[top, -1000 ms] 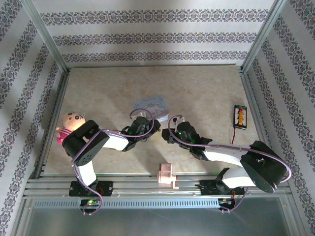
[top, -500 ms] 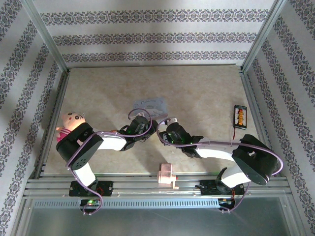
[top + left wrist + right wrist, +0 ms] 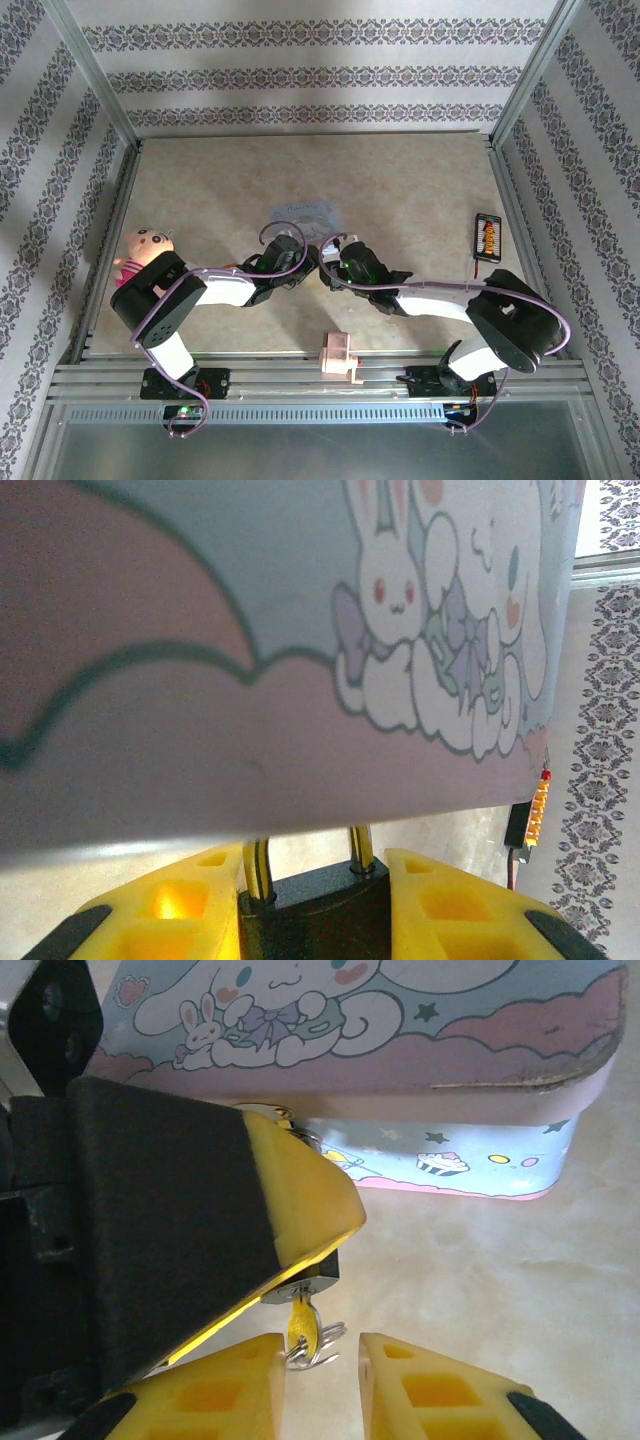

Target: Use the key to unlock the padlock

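The dark padlock (image 3: 310,910) sits clamped between my left gripper's (image 3: 312,860) yellow fingers, its silver shackle rising to the pale blue tin (image 3: 250,630). In the right wrist view the padlock's underside (image 3: 322,1272) pokes out below the left gripper's finger (image 3: 290,1200). The small key (image 3: 300,1322) hangs from the keyhole with a wire ring (image 3: 322,1346) on it. My right gripper (image 3: 320,1348) stands open around the key, which lies close to its left finger (image 3: 220,1390). From above, the left gripper (image 3: 308,258) and right gripper (image 3: 332,268) meet just below the tin (image 3: 305,212).
A pink plastic block (image 3: 340,355) lies at the near rail between the arm bases. A doll (image 3: 140,250) sits at the left edge. A black device with orange parts (image 3: 487,237) and its cable lies at the right edge.
My right arm has moved slightly left, keeping its gripper close beside the left gripper. The left gripper has stayed shut on the padlock and barely shifted.
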Controlling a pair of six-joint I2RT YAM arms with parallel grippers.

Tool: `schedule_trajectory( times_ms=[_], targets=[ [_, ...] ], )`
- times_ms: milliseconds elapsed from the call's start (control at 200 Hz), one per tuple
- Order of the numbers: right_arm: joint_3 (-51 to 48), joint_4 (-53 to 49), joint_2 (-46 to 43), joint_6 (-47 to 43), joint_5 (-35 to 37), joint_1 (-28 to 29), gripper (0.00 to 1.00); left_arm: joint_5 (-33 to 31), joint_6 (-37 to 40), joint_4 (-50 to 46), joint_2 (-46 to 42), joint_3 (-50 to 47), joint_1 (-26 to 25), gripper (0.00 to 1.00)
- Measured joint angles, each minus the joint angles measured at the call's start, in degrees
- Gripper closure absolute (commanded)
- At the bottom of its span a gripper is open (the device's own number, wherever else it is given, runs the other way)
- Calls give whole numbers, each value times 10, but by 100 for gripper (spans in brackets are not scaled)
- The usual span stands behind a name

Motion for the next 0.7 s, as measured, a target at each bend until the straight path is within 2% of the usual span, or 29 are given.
schedule_trajectory(
  times_ms=[265, 415, 590, 700],
  targets=[
    [-11, 47, 26, 42, -47, -25, 79, 4, -3, 0, 0, 0, 0, 96],
    [-22, 101, 48, 76, -84, -37, 85, -1, -3, 0, 1, 0, 0, 96],
    [-46, 204, 83, 144, -132, -57, 100, -7, -6, 14, 7, -3, 3, 97],
    [-61, 283, 115, 200, -158, -72, 100, -15, -7, 28, 12, -4, 5, 96]
  ],
)
